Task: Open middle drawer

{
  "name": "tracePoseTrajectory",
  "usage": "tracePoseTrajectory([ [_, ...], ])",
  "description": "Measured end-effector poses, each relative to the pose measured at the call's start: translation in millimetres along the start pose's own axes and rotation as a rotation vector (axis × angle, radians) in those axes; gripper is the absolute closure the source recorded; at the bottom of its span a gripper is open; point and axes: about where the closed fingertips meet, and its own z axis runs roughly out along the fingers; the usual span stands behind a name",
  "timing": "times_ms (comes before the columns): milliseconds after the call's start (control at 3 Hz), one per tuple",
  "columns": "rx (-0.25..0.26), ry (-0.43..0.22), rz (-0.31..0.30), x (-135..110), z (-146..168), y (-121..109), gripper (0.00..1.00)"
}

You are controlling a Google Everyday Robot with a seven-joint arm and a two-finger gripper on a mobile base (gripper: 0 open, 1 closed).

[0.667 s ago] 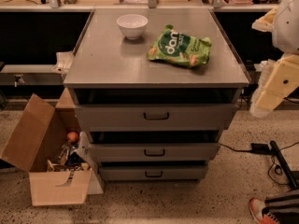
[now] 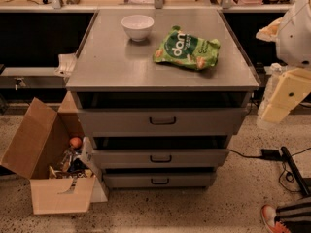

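Note:
A grey metal cabinet holds three stacked drawers. The middle drawer point(image 2: 160, 158) is the second one, with a small black bar handle point(image 2: 160, 158) at its centre and a dark gap above its front. The taller top drawer point(image 2: 163, 122) is above it and the narrow bottom drawer point(image 2: 159, 180) below. My gripper point(image 2: 284, 98), cream-coloured under the white arm point(image 2: 299, 30), hangs at the right edge of the view. It is beside the cabinet's right corner well above the cabinet top and touches nothing.
A white bowl point(image 2: 137, 25) and a green snack bag point(image 2: 187, 48) lie on the cabinet top point(image 2: 112, 67). An open cardboard box point(image 2: 51, 171) of odds and ends stands on the floor at the left. Black cables point(image 2: 291, 166) lie on the floor at the right.
My gripper has dropped slightly at the right of the cabinet. The drawers and the things on top have not moved.

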Motion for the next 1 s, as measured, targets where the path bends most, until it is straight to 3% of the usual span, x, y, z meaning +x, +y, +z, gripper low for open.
tracePoseTrajectory([
  [333, -0.037, -0.046, -0.046, -4, 37, 32, 0.00],
  [1000, -0.235, -0.195, -0.107, -18, 156, 117, 0.00],
])
